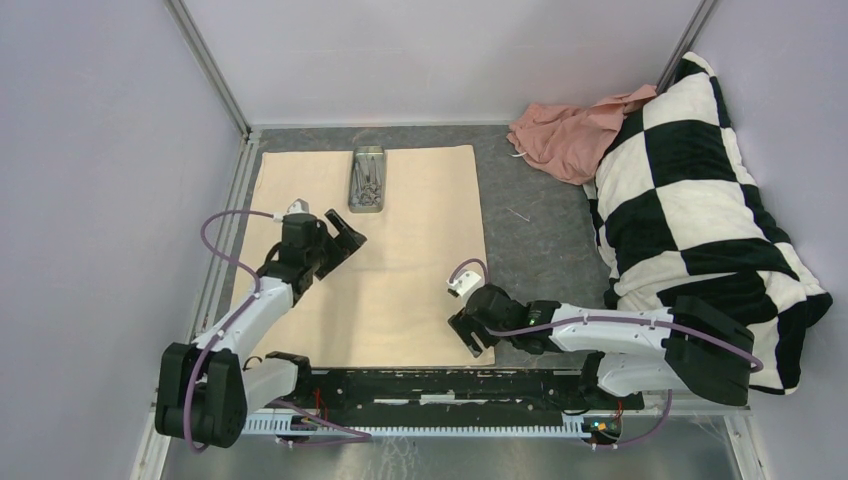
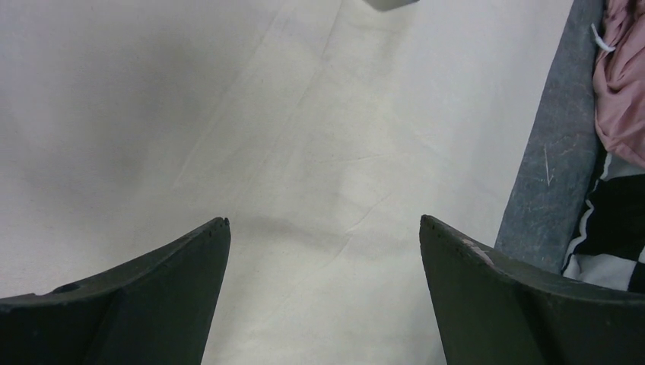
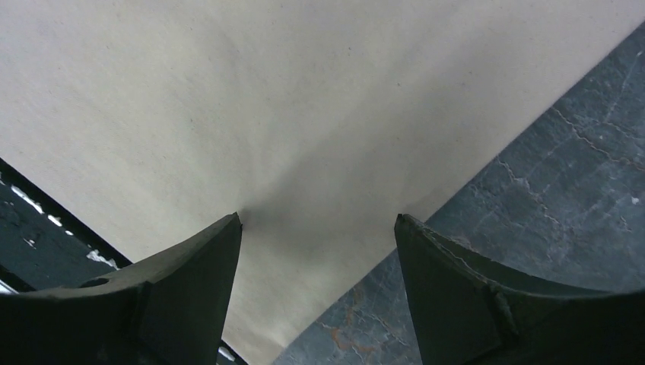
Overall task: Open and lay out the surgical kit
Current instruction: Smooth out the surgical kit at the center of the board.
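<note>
Top view: tray (image 1: 367, 180) is sitting at the cloth's (image 1: 410, 270) far edge, long axis running near-to-far; left gripper (image 1: 345, 240), nearer it, is hovering wide open, empty. Left wrist: bare cloth showing. Right wrist: right gripper (image 3: 318, 220) is gaping, empty, over cloth's near-right corner.

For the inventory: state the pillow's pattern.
Black-and-white checks; the pillow shows best in the top view.

The cloth wrap (image 1: 400, 290) under me is plain pale cream-beige. At twelve o'clock on it, the steel tray (image 1: 366, 207) is silver-grey. The table (image 1: 540, 235) is dark mottled grey. At two o'clock lie a dusty-pink cloth (image 1: 565, 135) and a black-and-white checked pillow (image 1: 700, 200). My fingers (image 2: 152, 304) are matt black.
</note>
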`<control>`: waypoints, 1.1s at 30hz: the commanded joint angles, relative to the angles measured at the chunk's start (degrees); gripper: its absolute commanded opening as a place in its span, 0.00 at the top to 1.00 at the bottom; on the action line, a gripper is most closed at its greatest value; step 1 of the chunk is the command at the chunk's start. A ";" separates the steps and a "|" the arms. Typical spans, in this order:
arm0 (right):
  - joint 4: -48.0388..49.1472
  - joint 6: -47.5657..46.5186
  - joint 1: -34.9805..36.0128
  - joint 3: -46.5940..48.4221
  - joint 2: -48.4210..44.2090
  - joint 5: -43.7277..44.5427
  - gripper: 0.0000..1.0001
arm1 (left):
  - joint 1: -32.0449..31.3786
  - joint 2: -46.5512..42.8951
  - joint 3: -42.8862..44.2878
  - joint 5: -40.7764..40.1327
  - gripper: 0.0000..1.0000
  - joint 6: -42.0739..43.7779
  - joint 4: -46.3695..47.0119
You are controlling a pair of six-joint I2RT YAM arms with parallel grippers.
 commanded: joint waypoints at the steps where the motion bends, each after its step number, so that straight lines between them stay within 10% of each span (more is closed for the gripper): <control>1: -7.70 -2.45 0.73 5.78 -0.75 5.39 0.18 | -0.14 -2.18 7.25 -7.61 0.00 4.51 -4.86; 10: -3.00 -9.57 0.68 28.60 19.64 4.96 0.13 | 7.57 2.19 19.31 -12.88 0.00 7.83 -16.21; 17: -3.48 -14.99 0.20 41.14 31.45 6.50 0.06 | 19.34 -0.65 11.23 -12.05 0.00 5.54 -16.26; 33: 1.19 -11.89 -0.28 33.09 33.81 2.31 0.07 | 22.71 -8.95 -6.27 -21.00 0.00 -10.79 -17.55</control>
